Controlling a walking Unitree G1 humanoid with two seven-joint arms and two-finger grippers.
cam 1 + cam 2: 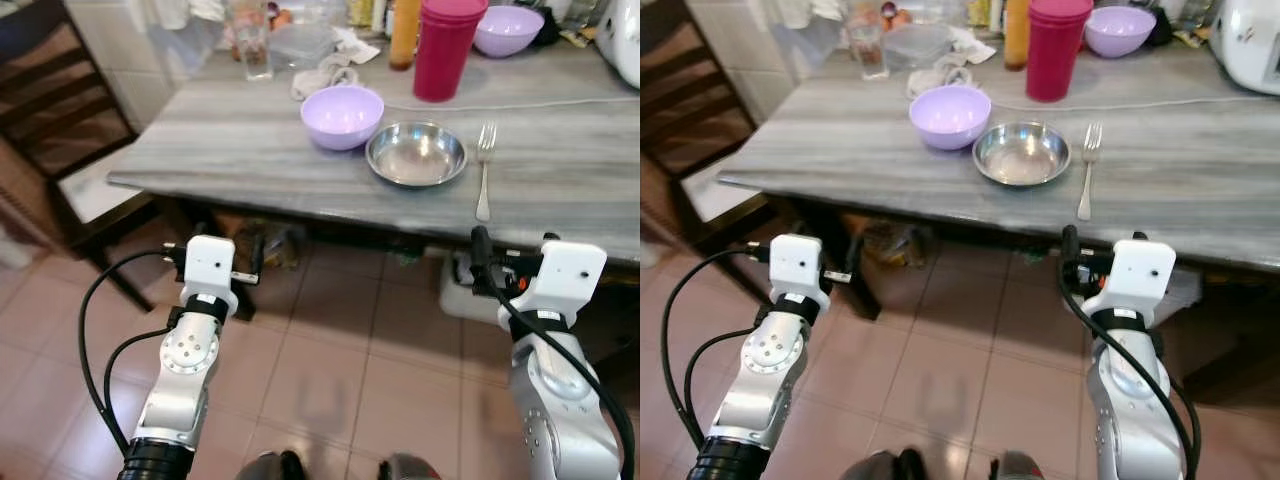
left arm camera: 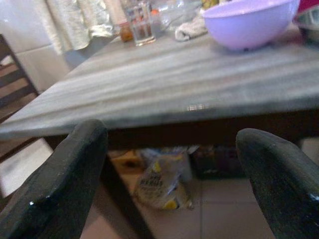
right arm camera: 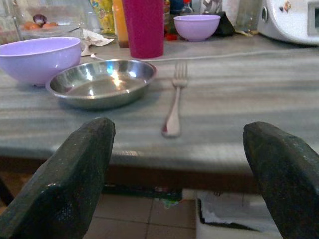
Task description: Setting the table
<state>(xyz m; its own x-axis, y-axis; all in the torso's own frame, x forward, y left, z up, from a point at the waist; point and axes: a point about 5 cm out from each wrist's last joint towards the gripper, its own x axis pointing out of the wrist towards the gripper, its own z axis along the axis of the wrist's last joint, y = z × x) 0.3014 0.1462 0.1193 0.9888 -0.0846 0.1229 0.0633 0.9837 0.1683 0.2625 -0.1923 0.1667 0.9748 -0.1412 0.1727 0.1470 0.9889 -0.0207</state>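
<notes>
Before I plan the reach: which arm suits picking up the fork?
Right. The fork lies straight ahead of the open right gripper; the left gripper faces the bowl side instead.

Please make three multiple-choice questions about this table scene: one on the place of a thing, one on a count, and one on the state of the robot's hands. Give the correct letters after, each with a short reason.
1. Where does the fork lie?
A. inside the steel plate
B. on the table, on the robot's right of the steel plate
C. on the floor

2. How many purple bowls are on the table?
A. one
B. two
C. four

3. What is the state of the two hands?
A. both open and empty, in front of the table edge
B. both shut on a bowl
C. the left shut on the fork

Answers:
1 B: the fork rests on bare tabletop beside the steel plate.
2 B: a near bowl beside the plate and a far bowl at the back.
3 A: the left hand and right hand have their fingers wide apart with nothing between.
</notes>
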